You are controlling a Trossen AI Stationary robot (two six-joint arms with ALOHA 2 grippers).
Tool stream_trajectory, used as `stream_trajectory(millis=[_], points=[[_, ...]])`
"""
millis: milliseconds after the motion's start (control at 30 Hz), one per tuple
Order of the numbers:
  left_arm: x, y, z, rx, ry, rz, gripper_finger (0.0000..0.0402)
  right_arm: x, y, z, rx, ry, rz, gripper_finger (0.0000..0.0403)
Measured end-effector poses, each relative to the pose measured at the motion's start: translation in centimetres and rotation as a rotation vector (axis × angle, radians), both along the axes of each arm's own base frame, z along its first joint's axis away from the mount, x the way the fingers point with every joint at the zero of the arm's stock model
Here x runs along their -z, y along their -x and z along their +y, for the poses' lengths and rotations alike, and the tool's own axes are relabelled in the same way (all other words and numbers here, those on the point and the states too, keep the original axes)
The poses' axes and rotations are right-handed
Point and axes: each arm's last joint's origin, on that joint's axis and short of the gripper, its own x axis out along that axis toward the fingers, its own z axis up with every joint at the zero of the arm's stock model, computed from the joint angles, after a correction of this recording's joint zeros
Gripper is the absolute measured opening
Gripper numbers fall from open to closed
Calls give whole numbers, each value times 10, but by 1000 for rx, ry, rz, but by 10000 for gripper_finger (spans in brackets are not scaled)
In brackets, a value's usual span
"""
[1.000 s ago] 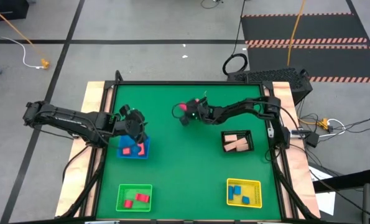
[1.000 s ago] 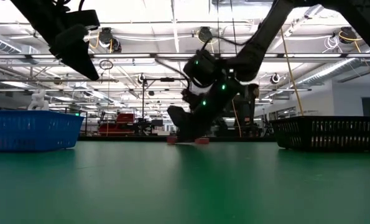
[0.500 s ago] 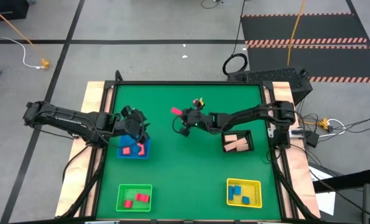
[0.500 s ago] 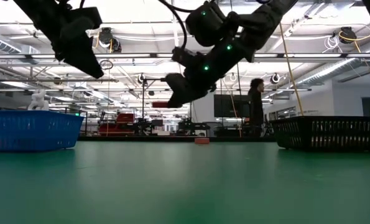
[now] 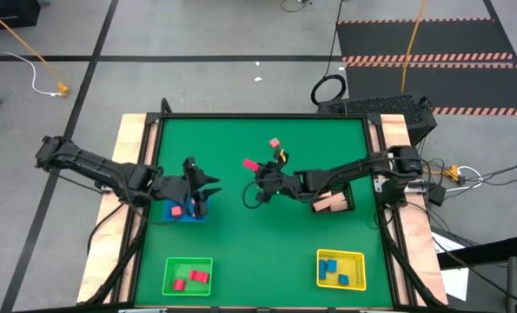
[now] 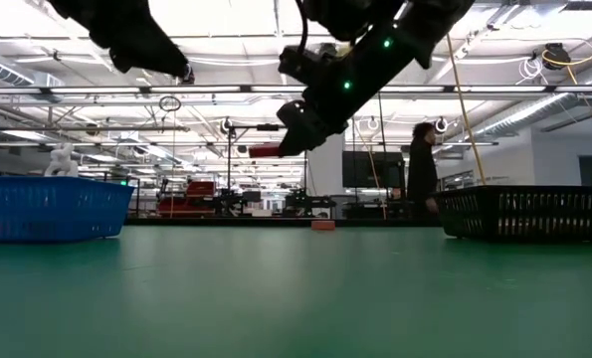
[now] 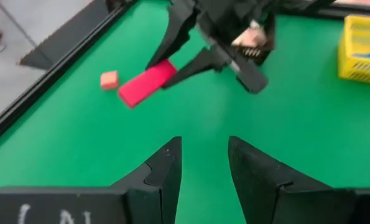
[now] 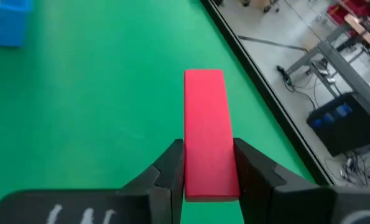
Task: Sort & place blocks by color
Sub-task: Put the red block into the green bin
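Observation:
My right gripper (image 5: 256, 171) hangs over the middle of the green table, shut on a red bar (image 5: 250, 163), which also shows in the low view as the red bar (image 6: 266, 151). A salmon cube (image 5: 275, 142) rests flat on the table farther back. My left gripper (image 5: 199, 186) hovers open above the blue tray (image 5: 185, 211), which holds red pieces. The left wrist view looks past the open left gripper (image 7: 203, 165) at the red bar (image 7: 146, 82) and the salmon cube (image 7: 109, 79). My right gripper pinches the red bar by its near end (image 8: 208, 177) between the two fingers (image 8: 172, 168), one on each long side. The bar runs along the fingers and sticks out past their tips. It is lifted clear of the table, roughly level, pointing toward the table's left.
A black tray (image 5: 332, 201) with tan blocks sits by the right edge, just in front of my right arm and partly under it. The yellow tray (image 5: 341, 268) holds blue blocks, and the green tray (image 5: 188, 276) holds red ones, both near the front edge. A person (image 6: 422, 169) stands in the room behind.
My right gripper has risen from the table beside the salmon cube with the red bar, which is now lifted clear, and has drifted toward the near edge. The cube stayed where it was. My left gripper has risen and shifted slightly toward the right.

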Motion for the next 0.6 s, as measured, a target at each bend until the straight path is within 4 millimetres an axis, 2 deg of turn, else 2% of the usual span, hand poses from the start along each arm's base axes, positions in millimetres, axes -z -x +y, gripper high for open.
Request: stream_trajectory(millis=[167, 300, 400, 600], points=[[2, -5, -7, 31, -9, -6, 131, -12, 6, 15, 1, 59, 5, 88], [16, -14, -12, 44, -18, -8, 131, -20, 12, 26, 15, 95, 8, 88], [23, -22, -13, 52, -14, -82, 131, -24, 14, 33, -5, 95, 0, 88], [26, -24, -13, 108, -63, -209, 131, -22, 16, 42, -35, 104, 23, 88]])
